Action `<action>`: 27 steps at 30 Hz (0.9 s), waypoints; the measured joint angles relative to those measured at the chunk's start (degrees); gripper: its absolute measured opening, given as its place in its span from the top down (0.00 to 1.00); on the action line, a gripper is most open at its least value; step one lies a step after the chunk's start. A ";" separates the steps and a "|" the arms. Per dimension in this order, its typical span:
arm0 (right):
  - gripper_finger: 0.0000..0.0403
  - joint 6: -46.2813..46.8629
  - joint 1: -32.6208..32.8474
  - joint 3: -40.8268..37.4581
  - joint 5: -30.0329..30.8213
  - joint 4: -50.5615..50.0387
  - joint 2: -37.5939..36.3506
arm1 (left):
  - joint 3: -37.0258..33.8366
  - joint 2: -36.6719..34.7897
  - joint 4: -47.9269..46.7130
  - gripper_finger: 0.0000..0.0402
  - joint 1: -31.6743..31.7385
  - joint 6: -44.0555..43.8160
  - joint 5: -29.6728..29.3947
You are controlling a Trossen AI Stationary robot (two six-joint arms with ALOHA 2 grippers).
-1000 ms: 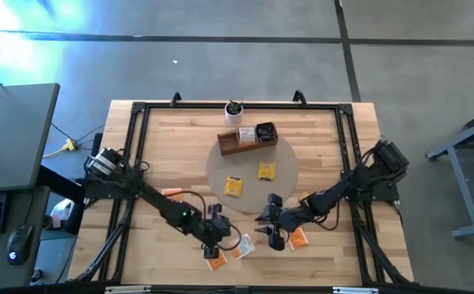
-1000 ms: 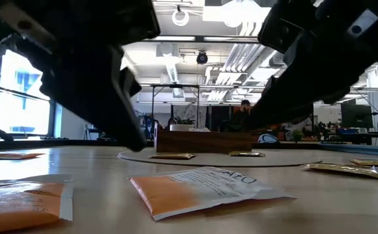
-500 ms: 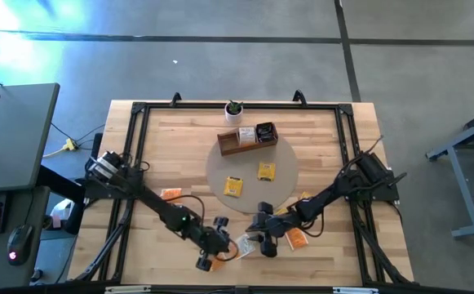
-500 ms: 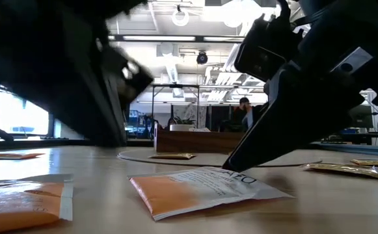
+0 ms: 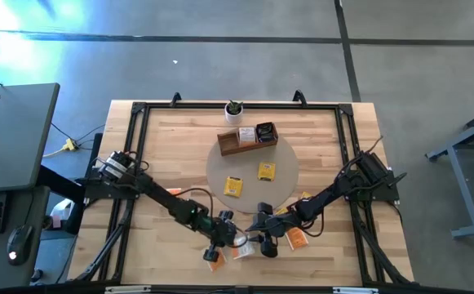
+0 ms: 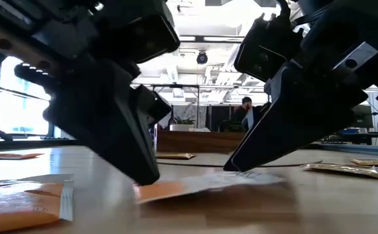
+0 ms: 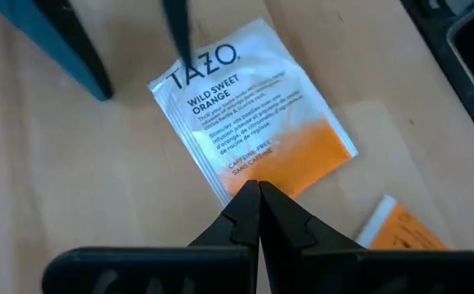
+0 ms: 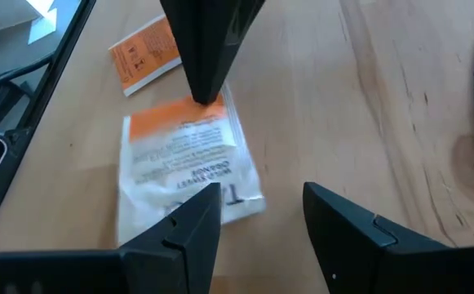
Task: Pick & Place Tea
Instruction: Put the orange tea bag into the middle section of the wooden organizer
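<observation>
The tea at work is a white-and-orange sachet [image 7: 253, 122] lying near the table's front edge [image 5: 243, 248]. My left gripper [image 7: 259, 189] is shut, its tips on the sachet's orange end. My right gripper [image 8: 261, 200] stands open at the sachet's white end [image 8: 220, 192], coming from the right; one finger [image 6: 231, 168] is right at that end, the other beside it over bare wood. Two yellow sachets [image 5: 233, 186] lie on the round mat [image 5: 212, 175]. More orange sachets [image 5: 212, 256] lie nearby. My left gripper presses its shut fingertips down on the sachet's orange end [image 7: 281, 167], slanting down from the table's left. That end stays on the wood, and the white end [image 6: 247, 179] stands slightly raised. My right gripper has one fingertip at the white end [image 7: 189, 72]; whether it touches, I cannot tell.
A brown wooden tray [image 5: 237, 145] with a white and a dark sachet stands at the mat's far side, a small white plant pot [image 5: 234, 111] behind it. Orange sachets [image 5: 299, 238] lie at the left [image 5: 170, 193] and by the right arm. A black frame [image 5: 139, 110] runs around the table.
My left gripper has swung toward the table's right, tipped down and set its shut tips on the sachet's orange end. My right gripper came down and left to the white end, then kept still. The sachet, flat before, now has its white end raised.
</observation>
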 joint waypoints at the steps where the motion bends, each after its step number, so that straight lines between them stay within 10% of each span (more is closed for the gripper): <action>1: 0.57 -0.02 0.00 0.00 -0.10 0.00 0.00 | 0.00 0.02 0.06 1.00 -0.04 0.27 -0.16; 27: 0.92 7.32 1.22 -0.09 -0.06 -0.76 0.09 | 0.02 0.94 1.90 1.00 0.00 -5.18 -6.10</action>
